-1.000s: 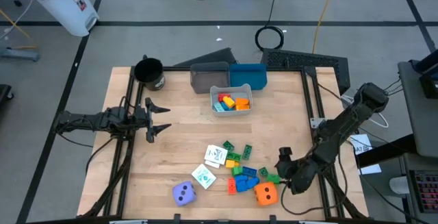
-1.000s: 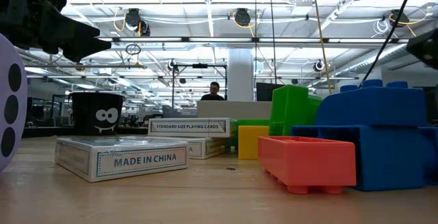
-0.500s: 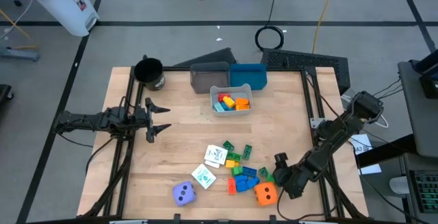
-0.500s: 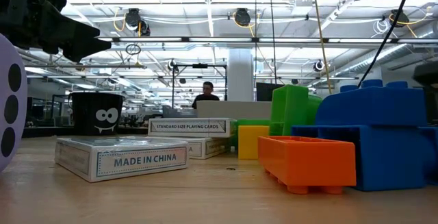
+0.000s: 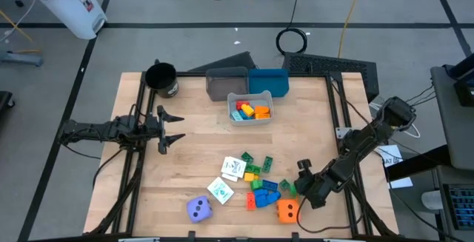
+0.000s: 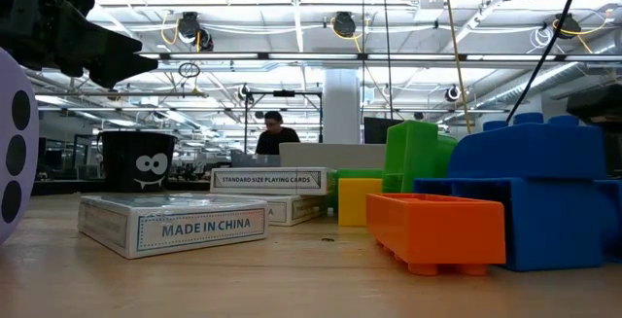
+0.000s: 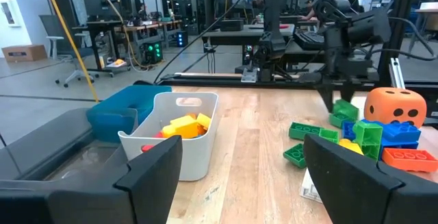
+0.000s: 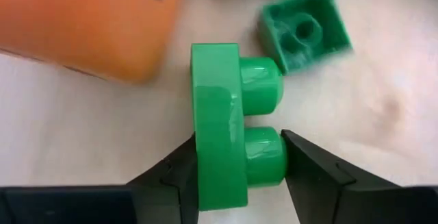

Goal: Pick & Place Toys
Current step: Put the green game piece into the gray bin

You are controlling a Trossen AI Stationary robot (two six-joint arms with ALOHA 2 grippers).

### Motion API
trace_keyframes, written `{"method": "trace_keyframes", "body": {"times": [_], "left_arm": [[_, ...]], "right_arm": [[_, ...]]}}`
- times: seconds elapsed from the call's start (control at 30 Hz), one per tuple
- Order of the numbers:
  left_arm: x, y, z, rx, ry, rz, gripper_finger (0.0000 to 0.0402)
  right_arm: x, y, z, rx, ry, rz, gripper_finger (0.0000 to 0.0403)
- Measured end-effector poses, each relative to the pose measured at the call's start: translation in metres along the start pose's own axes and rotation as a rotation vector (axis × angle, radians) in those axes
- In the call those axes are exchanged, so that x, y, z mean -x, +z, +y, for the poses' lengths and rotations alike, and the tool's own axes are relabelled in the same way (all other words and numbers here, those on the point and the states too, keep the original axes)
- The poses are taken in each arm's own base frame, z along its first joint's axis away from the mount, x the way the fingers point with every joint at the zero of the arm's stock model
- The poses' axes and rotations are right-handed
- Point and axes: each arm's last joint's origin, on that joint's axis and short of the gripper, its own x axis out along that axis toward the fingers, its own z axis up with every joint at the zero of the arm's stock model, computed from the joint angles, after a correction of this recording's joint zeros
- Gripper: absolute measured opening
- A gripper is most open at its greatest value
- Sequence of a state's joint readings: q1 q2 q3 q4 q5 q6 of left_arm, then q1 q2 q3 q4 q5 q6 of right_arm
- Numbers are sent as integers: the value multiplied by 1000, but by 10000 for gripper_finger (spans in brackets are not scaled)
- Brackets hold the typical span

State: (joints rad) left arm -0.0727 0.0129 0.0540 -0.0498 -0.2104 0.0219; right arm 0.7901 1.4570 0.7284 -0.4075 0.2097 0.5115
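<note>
The right gripper [image 8: 236, 162] has been closing and is now pinching a green block [image 8: 229, 152] at the right edge of the toy pile [image 5: 259, 186], just beside the orange die [image 5: 288, 211]. The pick looks secured. The left gripper [image 5: 172, 129], spread open, is waiting at the left.

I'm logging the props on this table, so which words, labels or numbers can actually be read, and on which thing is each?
"MADE IN CHINA": side of the nearest white card box, low view.
"STANDARD SIZE PLAYING CARDS": side of the card box behind it.
Black cup: a printed cartoon face only, no words.
Purple die and orange die: dots only.
Green print on the card boxes from above: too small to read.
</note>
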Motion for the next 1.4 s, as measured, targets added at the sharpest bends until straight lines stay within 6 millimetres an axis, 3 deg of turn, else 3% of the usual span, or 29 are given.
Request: {"method": "trace_keyframes", "body": {"times": [0.2, 0.37, 0.47, 0.73, 0.97, 1.07, 1.2, 1.4], "left_arm": [[0, 0, 0, 0, 0, 0, 310], [0, 0, 0, 0, 0, 0, 310], [0, 0, 0, 0, 0, 0, 310], [0, 0, 0, 0, 0, 0, 310], [0, 0, 0, 0, 0, 0, 310], [0, 0, 0, 0, 0, 0, 310], [0, 0, 0, 0, 0, 1, 310], [0, 0, 0, 0, 0, 0, 310]], "right_arm": [[35, -6, -26, -88, -135, -29, 159], [64, -1, -51, -155, -346, -235, 159], [71, 4, -66, -160, -448, -331, 159], [61, 22, -128, -162, -511, -558, 159], [76, 47, -199, -156, -497, -700, 159], [76, 56, -232, -204, -479, -670, 159], [60, 57, -272, -262, -461, -561, 159], [27, 39, -304, -356, -476, -419, 159]]}}
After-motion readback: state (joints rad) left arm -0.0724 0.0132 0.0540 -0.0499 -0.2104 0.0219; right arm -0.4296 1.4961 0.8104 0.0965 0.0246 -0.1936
